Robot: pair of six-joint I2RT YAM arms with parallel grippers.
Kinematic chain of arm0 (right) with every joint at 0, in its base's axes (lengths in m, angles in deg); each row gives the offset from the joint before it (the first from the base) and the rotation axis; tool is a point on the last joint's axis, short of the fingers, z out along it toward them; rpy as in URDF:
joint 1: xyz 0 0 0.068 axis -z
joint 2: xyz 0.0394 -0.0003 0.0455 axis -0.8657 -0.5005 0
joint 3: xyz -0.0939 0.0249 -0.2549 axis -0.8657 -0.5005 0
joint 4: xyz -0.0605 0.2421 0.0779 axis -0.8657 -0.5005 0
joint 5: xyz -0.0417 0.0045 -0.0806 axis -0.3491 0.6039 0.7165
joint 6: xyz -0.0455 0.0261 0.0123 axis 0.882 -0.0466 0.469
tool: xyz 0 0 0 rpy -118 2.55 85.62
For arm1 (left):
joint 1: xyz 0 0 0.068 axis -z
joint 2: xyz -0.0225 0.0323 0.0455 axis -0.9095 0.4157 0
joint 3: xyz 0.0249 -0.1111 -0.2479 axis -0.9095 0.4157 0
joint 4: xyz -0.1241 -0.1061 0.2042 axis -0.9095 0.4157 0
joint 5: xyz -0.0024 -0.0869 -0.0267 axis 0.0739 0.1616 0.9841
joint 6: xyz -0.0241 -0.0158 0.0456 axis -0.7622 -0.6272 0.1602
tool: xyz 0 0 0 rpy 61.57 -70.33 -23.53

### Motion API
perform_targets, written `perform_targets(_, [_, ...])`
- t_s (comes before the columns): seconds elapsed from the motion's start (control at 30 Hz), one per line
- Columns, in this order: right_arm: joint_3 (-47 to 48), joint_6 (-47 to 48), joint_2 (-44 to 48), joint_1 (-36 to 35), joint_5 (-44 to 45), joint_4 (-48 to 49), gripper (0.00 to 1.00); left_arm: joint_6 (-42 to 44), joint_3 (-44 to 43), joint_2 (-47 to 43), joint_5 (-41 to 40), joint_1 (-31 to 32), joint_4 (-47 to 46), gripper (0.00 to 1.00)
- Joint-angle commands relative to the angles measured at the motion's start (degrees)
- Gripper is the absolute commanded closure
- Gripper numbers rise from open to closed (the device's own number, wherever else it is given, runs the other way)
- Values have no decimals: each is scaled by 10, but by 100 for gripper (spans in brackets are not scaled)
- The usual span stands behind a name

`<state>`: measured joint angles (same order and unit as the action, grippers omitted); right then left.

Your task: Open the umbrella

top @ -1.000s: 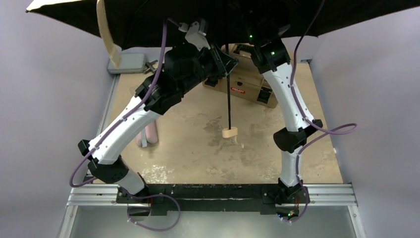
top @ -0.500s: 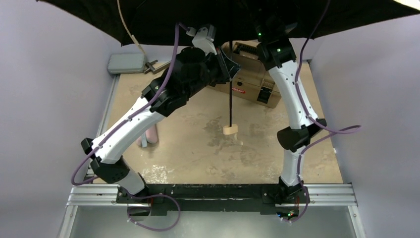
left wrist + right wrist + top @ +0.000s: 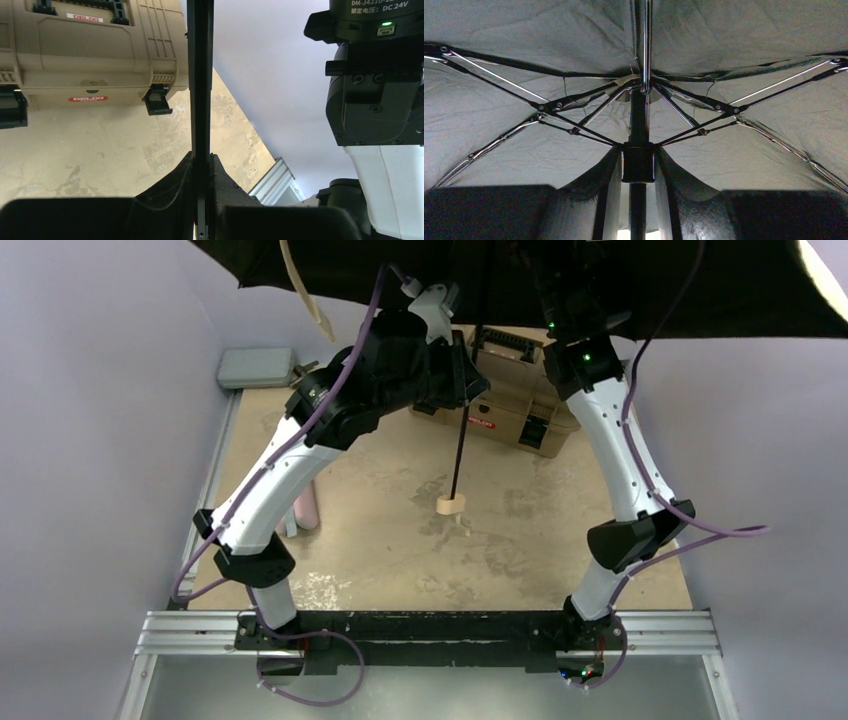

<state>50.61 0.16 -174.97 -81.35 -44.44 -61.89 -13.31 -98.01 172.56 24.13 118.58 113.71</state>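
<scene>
A: Left gripper [image 3: 201, 160]?
B: Clamped on the umbrella [image 3: 200, 75] shaft. Right gripper [image 3: 638, 160] is closed on the slider beneath the spread canopy.
A: Umbrella placement?
B: Held up over the table [image 3: 380, 540], in front of the toolbox [image 3: 520, 410].

I see the umbrella [image 3: 750, 290] black underneath, with a black shaft and a cream knob [image 3: 451, 505]. The toolbox [image 3: 515, 405] is tan with a red label; the desk [image 3: 380, 540] is blotchy beige.

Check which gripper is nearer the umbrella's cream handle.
Left. The left gripper clamps the shaft partway up from the handle; the right gripper grips the slider higher, under the canopy.
</scene>
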Motion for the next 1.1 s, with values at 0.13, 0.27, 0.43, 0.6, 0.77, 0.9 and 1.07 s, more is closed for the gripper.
perform_targets(0.13, [109,3,-19,34,17,177,100,52,61,-13,50,10,119,46])
perform_targets(0.27, [76,39,-6,34,2,212,100,64,55,-8,18,2,97,23])
perform_targets(0.43, [0,119,26,39,-8,242,100,76,84,-26,-47,-1,60,9])
perform_targets(0.6, [-85,144,51,63,-15,265,100,78,193,-90,-99,-1,-1,2])
perform_targets(0.77, [-123,185,52,85,-9,283,100,79,282,-158,-128,-1,-42,0])
perform_targets(0.9, [-197,239,65,93,29,340,100,79,382,-236,-160,-1,-61,0])
perform_targets(1.07, [-266,260,75,117,38,360,100,69,502,-361,-185,-1,-62,1])
